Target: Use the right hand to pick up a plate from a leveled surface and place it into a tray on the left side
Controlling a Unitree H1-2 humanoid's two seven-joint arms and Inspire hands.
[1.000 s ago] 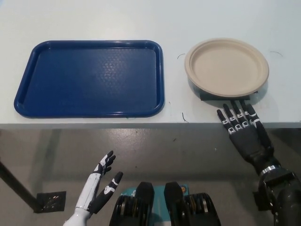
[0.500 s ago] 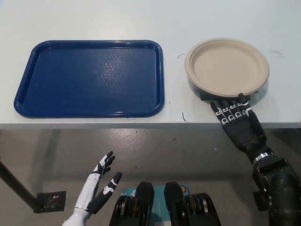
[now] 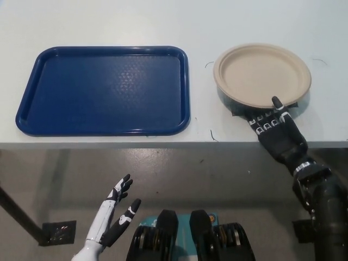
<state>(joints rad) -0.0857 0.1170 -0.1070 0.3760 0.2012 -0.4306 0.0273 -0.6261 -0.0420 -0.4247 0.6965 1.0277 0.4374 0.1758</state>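
A round beige plate (image 3: 262, 74) rests on a low dark stand on the white table, at the right. My black right hand (image 3: 275, 130) lies flat at the plate's near edge, its fingers slid under the rim and one fingertip showing above it; it is closing its grip on the plate. An empty blue tray (image 3: 103, 90) sits to the left of the plate. My white left hand (image 3: 117, 211) hangs open below the table's front edge at the lower left.
The white table (image 3: 136, 22) runs across the view, its front edge about level with my right wrist. Grey floor lies below it. A narrow strip of bare table separates tray and plate.
My right hand has moved forward from the table's edge, and its fingers have gone under the plate's near rim. Plate, tray and left hand are where they were.
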